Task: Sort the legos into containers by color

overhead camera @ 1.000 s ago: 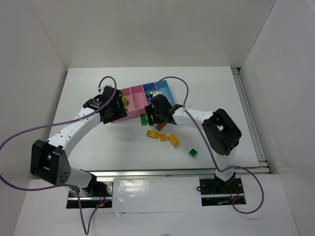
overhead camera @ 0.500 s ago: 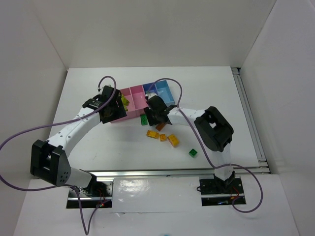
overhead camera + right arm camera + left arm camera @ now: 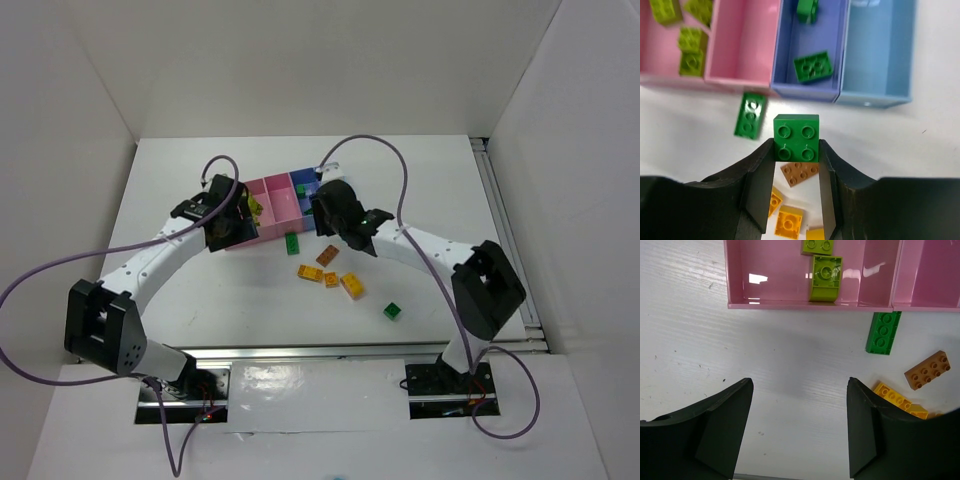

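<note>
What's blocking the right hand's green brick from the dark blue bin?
Nothing visible. The right hand holds the brick short of the bin; only bare table lies between. The long green brick sits aside.

- Plain glossy pink on the first bin [image 3: 660, 55] and the second bin [image 3: 742, 45].
- Deeper, violet-tinged blue on the third bin [image 3: 790, 45]; pale sky blue on the fourth bin [image 3: 880, 50].
- Lime green for the lime bricks [image 3: 691, 64] in the first bin.
- Dark green for the studded bricks [image 3: 813, 67] in the third bin, for the square brick [image 3: 796, 138] and for the long brick [image 3: 750, 115].
- Brown-orange for the tan brick [image 3: 799, 172], yellow-orange for the yellow bricks [image 3: 789, 221].
- Matte white on the table [image 3: 690, 140].
- White with black joints on the arms [image 3: 150, 262] — purple on the cables [image 3: 40, 275].
</note>
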You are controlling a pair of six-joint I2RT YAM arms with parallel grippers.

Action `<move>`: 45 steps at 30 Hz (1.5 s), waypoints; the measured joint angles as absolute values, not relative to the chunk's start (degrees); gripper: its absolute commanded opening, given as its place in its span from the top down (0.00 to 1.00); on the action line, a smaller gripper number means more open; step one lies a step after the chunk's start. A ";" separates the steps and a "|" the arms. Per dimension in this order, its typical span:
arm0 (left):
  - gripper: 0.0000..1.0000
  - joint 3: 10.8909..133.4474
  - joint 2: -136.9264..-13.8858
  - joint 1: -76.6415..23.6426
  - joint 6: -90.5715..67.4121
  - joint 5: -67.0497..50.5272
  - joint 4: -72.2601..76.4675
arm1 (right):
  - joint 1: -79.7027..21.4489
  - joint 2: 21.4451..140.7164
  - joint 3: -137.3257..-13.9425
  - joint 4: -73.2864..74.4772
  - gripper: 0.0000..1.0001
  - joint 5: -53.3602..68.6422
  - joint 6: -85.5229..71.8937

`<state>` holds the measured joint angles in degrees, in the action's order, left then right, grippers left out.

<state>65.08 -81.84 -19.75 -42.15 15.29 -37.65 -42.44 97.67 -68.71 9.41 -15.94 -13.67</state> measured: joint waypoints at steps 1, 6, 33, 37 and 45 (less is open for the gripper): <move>0.22 65.08 -81.95 -19.75 -42.15 15.18 -37.58 | -42.15 95.90 -69.12 9.37 0.64 -16.45 -13.72; 0.22 65.08 -83.11 -19.75 -42.15 14.57 -37.34 | -40.99 101.12 -78.08 9.26 0.63 -18.26 -13.30; 0.21 63.37 -80.01 -18.02 -42.39 14.72 -36.99 | -46.15 105.30 -70.28 8.10 0.17 -11.51 -21.34; 0.21 62.94 -79.72 -17.74 -42.39 14.61 -36.99 | -46.37 108.90 -71.72 8.12 0.17 -10.50 -22.06; 0.21 62.83 -78.83 -17.15 -42.39 14.22 -36.88 | -48.03 116.38 -77.14 7.03 0.24 -11.31 -22.72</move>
<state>62.83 -78.83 -17.15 -42.39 14.22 -36.88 -48.03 116.38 -77.14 7.03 -11.31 -22.72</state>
